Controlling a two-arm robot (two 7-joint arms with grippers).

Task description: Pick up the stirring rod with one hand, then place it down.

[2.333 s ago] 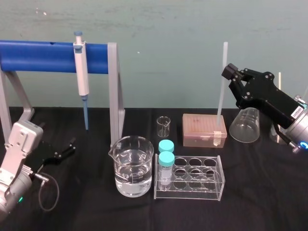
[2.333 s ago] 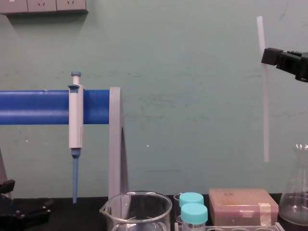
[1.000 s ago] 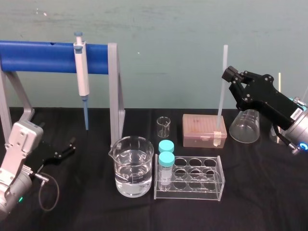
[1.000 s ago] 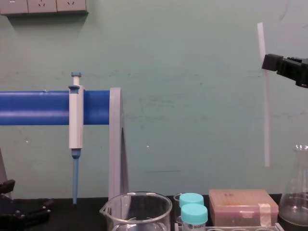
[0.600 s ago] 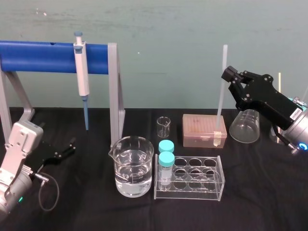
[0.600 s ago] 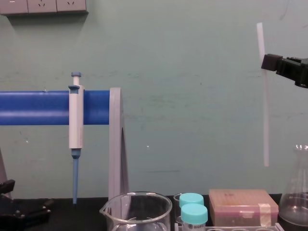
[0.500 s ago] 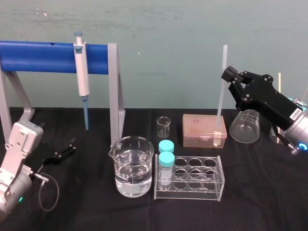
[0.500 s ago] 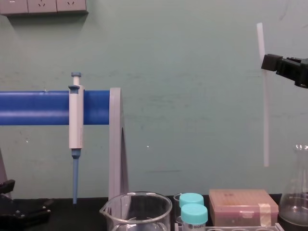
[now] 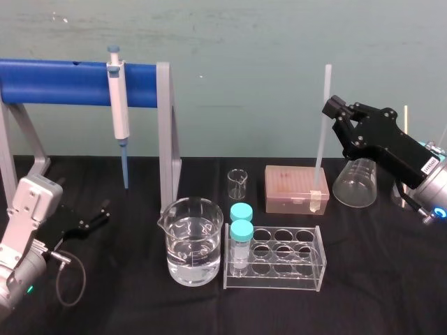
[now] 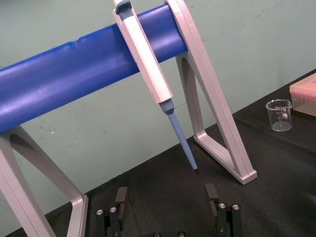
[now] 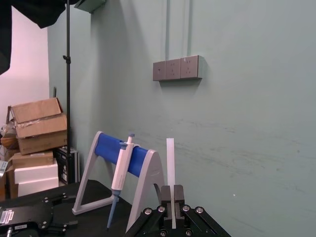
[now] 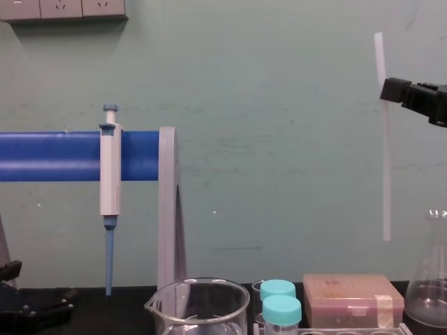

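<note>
Translucent white stirring rod [image 9: 321, 143] hangs nearly upright in the air, its upper part pinched by the right gripper [image 9: 330, 109]

Pipette [image 9: 120, 105]: hanging on the blue stand [image 9: 56, 82], tabletop's [image 9: 140, 307] back left.
Beaker [image 9: 194, 241]: water inside, just beside tube rack [image 9: 279, 279], centre front.
Tip box [image 9: 295, 188]: behind rack.

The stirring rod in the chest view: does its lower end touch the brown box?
No, the stirring rod hangs upright from the right gripper, its lower end clear above the brown box.

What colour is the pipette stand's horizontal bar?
The bar is blue; head view shows it best.
</note>
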